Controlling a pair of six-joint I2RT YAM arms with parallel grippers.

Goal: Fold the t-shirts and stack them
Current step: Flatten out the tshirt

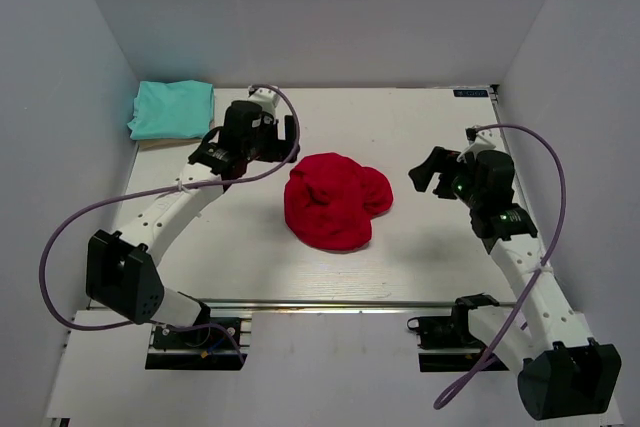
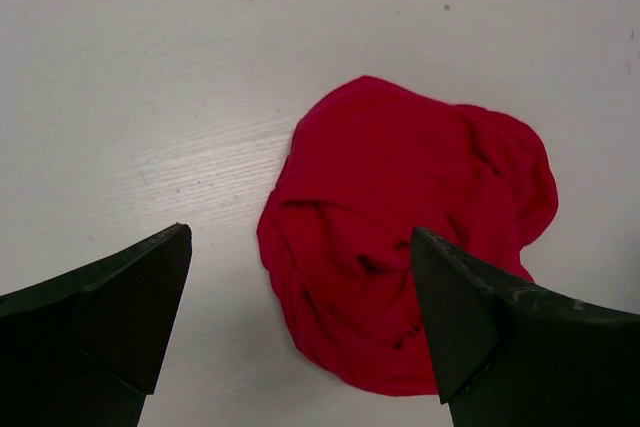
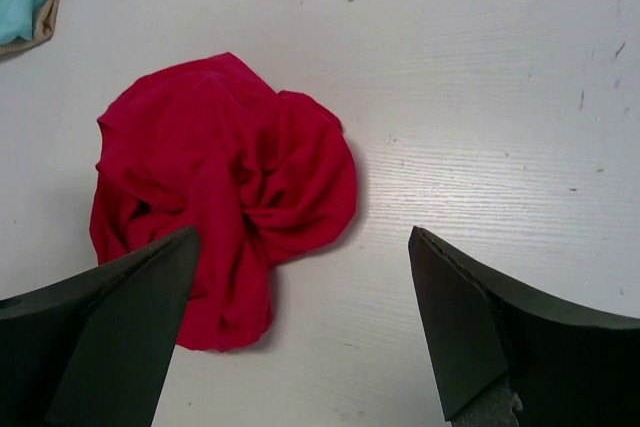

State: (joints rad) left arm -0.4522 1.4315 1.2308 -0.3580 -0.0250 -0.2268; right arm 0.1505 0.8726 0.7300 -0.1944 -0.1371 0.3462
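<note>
The left gripper (image 2: 300,235) has its jaws spread wide with nothing held between them. Its two dark fingers (image 2: 110,317) frame bare tabletop and the near edge of the red t-shirt (image 1: 335,202) below, and no finger touches the cloth. The right gripper (image 3: 305,232) is spread just as wide and is also empty. Its left finger hangs over the shirt's edge in the wrist view, and its right finger hangs over bare wood.

The red t-shirt lies between the two grippers at about the middle of the table (image 1: 420,247). It is a crumpled, rounded heap with twisted folds and a small lobe bulging toward the right side, and it is not folded. The left gripper is just beside the heap toward the far left, and the right gripper is near it on the right with a strip of bare table between them.

The teal t-shirt (image 1: 172,109) sits at the far left corner of the table, folded into a neat flat rectangle, well apart from the red one. A thin tan edge shows under it, but what that is cannot be told.

Purple cables (image 1: 60,247) loop from each arm toward the bases at the near edge. Plain grey walls (image 1: 60,47) close in the table on the left, far and right sides.
</note>
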